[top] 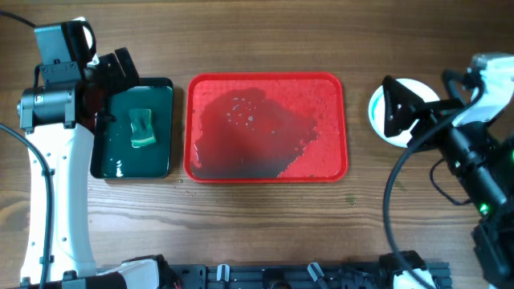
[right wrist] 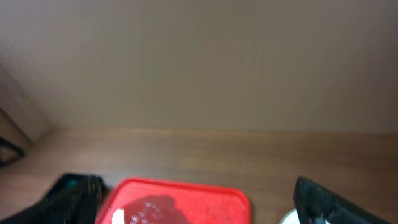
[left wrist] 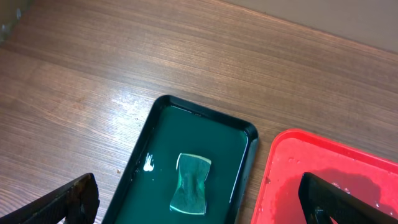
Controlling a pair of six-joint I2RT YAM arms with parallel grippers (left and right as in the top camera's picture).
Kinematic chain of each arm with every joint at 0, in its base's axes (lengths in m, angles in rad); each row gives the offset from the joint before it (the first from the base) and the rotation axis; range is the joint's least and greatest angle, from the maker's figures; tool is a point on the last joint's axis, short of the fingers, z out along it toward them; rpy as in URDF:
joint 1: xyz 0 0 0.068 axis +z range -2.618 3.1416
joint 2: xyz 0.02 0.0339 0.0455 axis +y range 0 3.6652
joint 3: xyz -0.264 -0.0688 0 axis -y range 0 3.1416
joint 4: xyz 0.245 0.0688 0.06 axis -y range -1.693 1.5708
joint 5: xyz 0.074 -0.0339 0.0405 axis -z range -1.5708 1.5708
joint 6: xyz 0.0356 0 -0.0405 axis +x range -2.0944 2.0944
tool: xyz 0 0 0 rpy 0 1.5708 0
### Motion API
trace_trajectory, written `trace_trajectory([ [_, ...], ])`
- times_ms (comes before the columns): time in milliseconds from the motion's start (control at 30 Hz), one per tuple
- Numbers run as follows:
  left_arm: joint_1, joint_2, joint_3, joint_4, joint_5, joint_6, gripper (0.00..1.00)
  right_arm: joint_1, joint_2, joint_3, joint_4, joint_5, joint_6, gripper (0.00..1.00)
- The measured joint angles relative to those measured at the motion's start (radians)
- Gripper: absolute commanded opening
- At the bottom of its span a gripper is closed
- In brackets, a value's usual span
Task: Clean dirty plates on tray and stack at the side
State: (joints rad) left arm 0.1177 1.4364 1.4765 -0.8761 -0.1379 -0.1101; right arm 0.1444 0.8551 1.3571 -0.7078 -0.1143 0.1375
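Beside tray [top: 265, 83]: plates [top: 376, 116] under right fingers [right wrist: 329, 202] | left fingers [left wrist: 71, 202] near sponge [left wrist: 191, 183] (both spread, empty)

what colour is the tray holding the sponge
The small tray is dark green; clearest in the left wrist view.

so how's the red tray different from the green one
The red tray is larger and bright; the green tray is smaller and dark. The green tray holds a sponge; the red tray holds only a wet film and droplets. Both are rounded rectangles with raised rims.
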Motion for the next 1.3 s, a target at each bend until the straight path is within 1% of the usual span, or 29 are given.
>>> trace_trajectory([
  [33,0.000,0.000,0.000,0.000,0.000,0.000,1.00,-0.006,-0.027,-0.058,0.060,0.003,-0.023,1.00],
  [100,0.000,0.000,0.000,0.000,0.000,0.000,1.00,-0.021,-0.103,-0.236,0.196,0.007,-0.058,1.00],
  [233,0.000,0.000,0.000,0.000,0.000,0.000,1.00,-0.056,-0.254,-0.575,0.440,0.006,-0.084,1.00],
  [300,0.000,0.000,0.000,0.000,0.000,0.000,1.00,-0.064,-0.339,-0.727,0.534,0.006,-0.090,1.00],
  [467,0.000,0.000,0.000,0.000,0.000,0.000,1.00,-0.064,-0.548,-1.065,0.706,0.006,-0.095,1.00],
  [567,0.000,0.000,0.000,0.000,0.000,0.000,1.00,-0.064,-0.653,-1.209,0.770,0.005,-0.095,1.00],
  [633,0.000,0.000,0.000,-0.001,0.000,0.000,1.00,-0.064,-0.732,-1.285,0.777,0.002,-0.094,1.00],
  [733,0.000,0.000,0.000,0.000,0.000,0.000,1.00,-0.064,-0.804,-1.336,0.771,-0.001,-0.090,1.00],
  [800,0.000,0.000,0.000,0.000,0.000,0.000,1.00,-0.061,-0.834,-1.343,0.729,-0.002,-0.088,1.00],
  [1300,0.000,0.000,0.000,0.000,0.000,0.000,1.00,-0.048,-0.836,-1.349,0.715,-0.002,-0.071,1.00],
])
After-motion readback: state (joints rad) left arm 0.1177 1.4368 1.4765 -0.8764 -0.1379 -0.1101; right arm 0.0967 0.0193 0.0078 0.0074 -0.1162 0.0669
